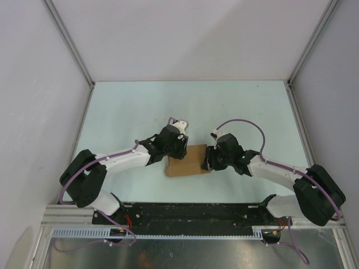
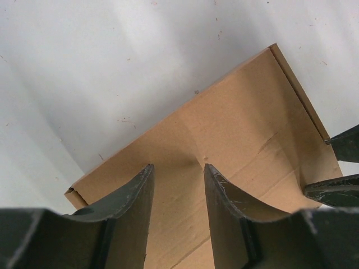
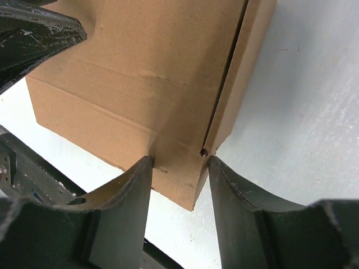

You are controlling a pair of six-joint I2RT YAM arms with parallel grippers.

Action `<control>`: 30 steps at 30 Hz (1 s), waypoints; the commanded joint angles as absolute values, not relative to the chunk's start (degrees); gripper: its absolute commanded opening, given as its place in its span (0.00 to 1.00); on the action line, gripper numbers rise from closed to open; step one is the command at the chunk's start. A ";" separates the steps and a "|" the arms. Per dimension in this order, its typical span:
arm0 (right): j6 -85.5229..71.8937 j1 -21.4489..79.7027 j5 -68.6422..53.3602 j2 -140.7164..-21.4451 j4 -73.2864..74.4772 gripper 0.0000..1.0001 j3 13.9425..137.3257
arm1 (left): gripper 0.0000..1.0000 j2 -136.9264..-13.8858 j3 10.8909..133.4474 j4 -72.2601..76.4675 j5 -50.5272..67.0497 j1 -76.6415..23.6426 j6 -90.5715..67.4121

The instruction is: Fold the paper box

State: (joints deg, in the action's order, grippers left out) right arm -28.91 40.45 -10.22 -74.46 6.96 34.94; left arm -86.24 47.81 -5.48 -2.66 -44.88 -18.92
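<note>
Closest to me, my right gripper (image 3: 178, 168) stands about half open with one corner of the paper box (image 3: 140, 73) between its fingers. Both tips look to be against the cardboard, one on the front wall and one on the side flap (image 3: 247, 61), so I take it as a pinch on that corner. My left gripper (image 2: 176, 185) is also about half open. Its fingers lie over the flat top panel from the other end, with only bare cardboard in the gap, so it has hold of nothing and seems only to steady the lid

The box sits between my two arms on the table (image 1: 140, 106), close to the near edge and roughly in the middle. It already looks like a box: the walls are up, the top is down but the near left corner bulges out

By my judgement the folding is nearly finished. A dark slit shows along the side flap, so that flap may need pressing fully home. Whether the far end is tucked I cannot tell
</note>
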 commanded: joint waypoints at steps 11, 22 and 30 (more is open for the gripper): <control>-28.74 39.55 -10.99 -74.01 5.45 0.42 34.98 | 0.45 -86.84 48.34 -5.36 -2.90 -45.26 -18.02; -27.86 36.48 -10.37 -70.76 8.17 0.65 35.07 | 0.44 -86.31 48.51 -5.36 -2.99 -45.26 -18.11; -27.51 29.63 -15.29 -67.14 7.21 0.75 36.03 | 0.44 -84.55 49.83 -5.97 -3.52 -45.26 -18.10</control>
State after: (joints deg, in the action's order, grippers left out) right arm -28.23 32.21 -12.23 -67.26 8.95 34.83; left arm -86.26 47.81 -5.32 -2.90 -44.88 -18.92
